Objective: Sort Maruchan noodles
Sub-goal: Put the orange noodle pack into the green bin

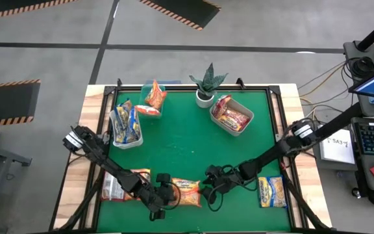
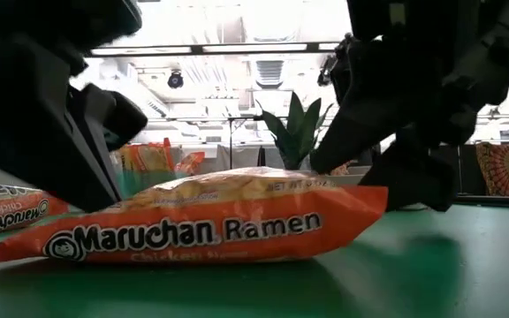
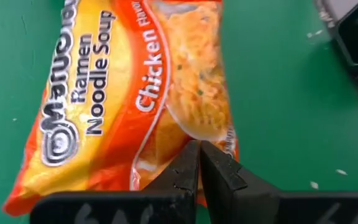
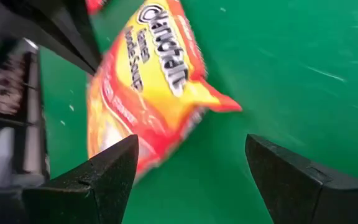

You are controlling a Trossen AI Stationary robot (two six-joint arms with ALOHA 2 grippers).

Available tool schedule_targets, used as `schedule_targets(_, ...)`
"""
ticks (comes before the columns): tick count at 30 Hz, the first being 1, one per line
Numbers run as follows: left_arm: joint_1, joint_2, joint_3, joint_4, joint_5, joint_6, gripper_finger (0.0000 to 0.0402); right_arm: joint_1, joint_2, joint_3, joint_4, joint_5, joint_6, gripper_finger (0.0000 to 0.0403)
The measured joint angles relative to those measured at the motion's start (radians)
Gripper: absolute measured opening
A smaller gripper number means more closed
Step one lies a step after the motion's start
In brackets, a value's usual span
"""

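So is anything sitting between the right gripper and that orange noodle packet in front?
Nothing visible does. The right gripper, fingers open, faces the orange packet across bare green mat; the shut left gripper is at its other end.

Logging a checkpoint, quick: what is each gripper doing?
Left gripper: shut, over the orange noodle packet.
Right gripper: open, holding nothing, beside that packet.

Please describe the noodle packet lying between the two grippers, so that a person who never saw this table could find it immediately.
Look at the near edge of the green table, midway between the two dark arms. There lies the orange Maruchan chicken packet. Its neighbours differ: the packet to its left is partly silvery, and the one to its right is yellow and blue.
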Motion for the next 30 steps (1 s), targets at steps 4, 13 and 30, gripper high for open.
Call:
schedule_targets(4, 0.002, 0.026, 0.000, 0.043, -0.006, -0.006, 0.0000, 0.000, 0.067, 0.000, 0.137, -0.004, -0.013, 0.0284)
schedule_targets(13, 0.003, 0.040, 0.000, 0.071, -0.029, -0.005, 0.0000, -0.016, 0.091, 0.000, 0.285, -0.033, -0.139, 0.0286)
schedule_targets(30, 0.015, 0.041, 0.000, 0.119, -0.111, 0.042, 0.0000, -0.065, 0.095, 0.000, 0.315, -0.028, -0.240, 0.0242)
